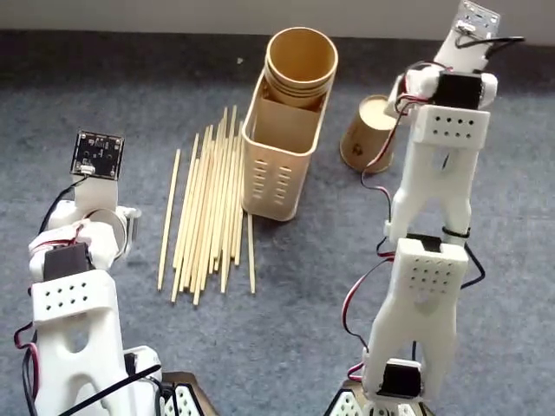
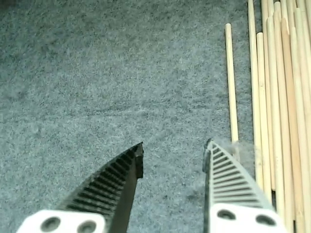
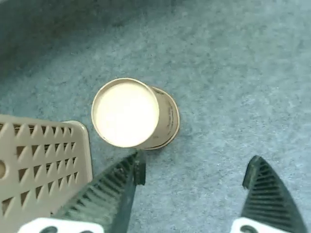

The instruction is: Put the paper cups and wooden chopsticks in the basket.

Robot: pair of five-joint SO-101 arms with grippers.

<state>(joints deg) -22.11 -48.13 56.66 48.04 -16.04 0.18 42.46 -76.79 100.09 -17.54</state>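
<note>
A tall beige slotted basket stands mid-table with stacked paper cups in its far end. Another paper cup stands upside down on the carpet to the basket's right; the right wrist view shows its pale base beside the basket wall. My right gripper is open above it, the cup just off one finger. Several wooden chopsticks lie in a row left of the basket. My left gripper hangs open over bare carpet, the nearest chopstick beside one fingertip.
Grey carpet covers the table, with free room in front of the basket and between the arms. Both arm bodies stand at the near edge, left and right.
</note>
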